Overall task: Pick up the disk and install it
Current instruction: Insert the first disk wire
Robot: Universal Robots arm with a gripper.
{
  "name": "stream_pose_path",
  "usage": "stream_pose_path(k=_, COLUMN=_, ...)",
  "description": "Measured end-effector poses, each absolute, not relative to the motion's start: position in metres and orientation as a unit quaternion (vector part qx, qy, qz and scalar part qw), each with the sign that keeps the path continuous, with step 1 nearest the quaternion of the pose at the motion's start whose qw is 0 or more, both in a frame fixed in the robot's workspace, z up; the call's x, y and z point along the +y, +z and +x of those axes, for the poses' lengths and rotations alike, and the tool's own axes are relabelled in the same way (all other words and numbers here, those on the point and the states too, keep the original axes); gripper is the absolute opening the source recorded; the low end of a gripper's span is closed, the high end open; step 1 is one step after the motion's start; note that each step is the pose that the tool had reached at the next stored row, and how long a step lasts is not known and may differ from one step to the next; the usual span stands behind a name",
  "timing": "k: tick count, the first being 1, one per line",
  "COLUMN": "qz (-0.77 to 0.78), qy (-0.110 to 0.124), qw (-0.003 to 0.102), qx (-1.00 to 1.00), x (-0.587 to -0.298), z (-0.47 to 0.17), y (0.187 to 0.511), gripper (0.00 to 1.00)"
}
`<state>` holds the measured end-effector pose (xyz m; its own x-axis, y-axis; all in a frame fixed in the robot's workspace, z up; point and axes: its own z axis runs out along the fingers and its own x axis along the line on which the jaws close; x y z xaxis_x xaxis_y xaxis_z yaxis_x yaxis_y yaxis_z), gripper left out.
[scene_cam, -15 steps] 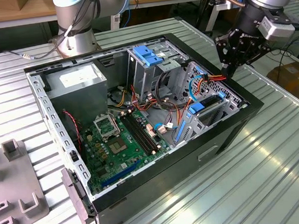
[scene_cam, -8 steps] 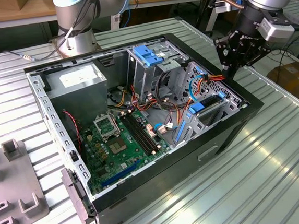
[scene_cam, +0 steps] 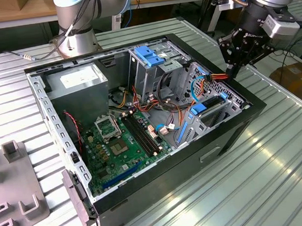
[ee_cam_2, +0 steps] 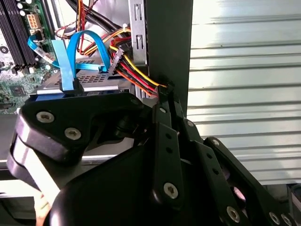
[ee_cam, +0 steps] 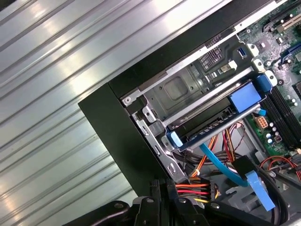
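Note:
The disk (scene_cam: 213,106), grey with a light-blue carrier rail, lies inside the drive bay at the corner of the open computer case (scene_cam: 232,132) on the exterior view's right. Both wrist views show it seated there, the disk (ee_cam: 207,123) between the bay's metal walls and the disk (ee_cam_2: 89,75) under a looping blue data cable (ee_cam_2: 70,56). My gripper (scene_cam: 231,73) hangs over the case's edge just beyond the disk, fingers pressed together and holding cables. Its tips (ee_cam_2: 163,94) grip the red, yellow and black power cable bundle (ee_cam: 197,188).
A tall metal cage with a blue latch (scene_cam: 148,55) stands mid-case, the motherboard (scene_cam: 116,142) beside it. A second arm's base (scene_cam: 77,24) sits behind the case. Grey fixtures (scene_cam: 14,183) lie at the exterior view's left. Ribbed metal tabletop (scene_cam: 282,159) surrounds the case.

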<state>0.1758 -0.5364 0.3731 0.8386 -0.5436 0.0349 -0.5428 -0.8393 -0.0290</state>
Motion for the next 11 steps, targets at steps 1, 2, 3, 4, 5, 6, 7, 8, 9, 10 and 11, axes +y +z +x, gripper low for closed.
stream_pose_path(k=1, qz=-0.958, qy=-0.021, qw=0.009, qx=0.285, x=-0.5364, z=0.1757, y=0.3730, gripper=0.16)
stream_pose_path(k=2, qz=-0.957, qy=-0.021, qw=0.009, qx=0.289, x=-0.5364, z=0.1757, y=0.3730, gripper=0.16)
stream_pose_path(k=3, qz=-0.955, qy=-0.021, qw=0.009, qx=0.295, x=-0.5364, z=0.1757, y=0.3728, gripper=0.16)
stream_pose_path(k=4, qz=-0.954, qy=-0.021, qw=0.009, qx=0.300, x=-0.5364, z=0.1756, y=0.3728, gripper=0.16)
stream_pose_path(k=5, qz=-0.952, qy=-0.021, qw=0.008, qx=0.307, x=-0.5364, z=0.1756, y=0.3726, gripper=0.16)
stream_pose_path(k=6, qz=-0.950, qy=-0.021, qw=0.008, qx=0.311, x=-0.5364, z=0.1757, y=0.3725, gripper=0.16)
stream_pose_path(k=7, qz=-0.947, qy=-0.021, qw=0.008, qx=0.322, x=-0.5364, z=0.1757, y=0.3722, gripper=0.16)
stream_pose_path(k=8, qz=-0.943, qy=-0.021, qw=0.008, qx=0.331, x=-0.5364, z=0.1755, y=0.3720, gripper=0.16)
stream_pose_path(k=9, qz=-0.942, qy=-0.021, qw=0.008, qx=0.335, x=-0.5364, z=0.1752, y=0.3718, gripper=0.16)
stream_pose_path(k=10, qz=-0.941, qy=-0.021, qw=0.008, qx=0.337, x=-0.5363, z=0.1741, y=0.3719, gripper=0.16)
stream_pose_path(k=11, qz=-0.941, qy=-0.021, qw=0.008, qx=0.337, x=-0.5364, z=0.1712, y=0.3718, gripper=0.16)
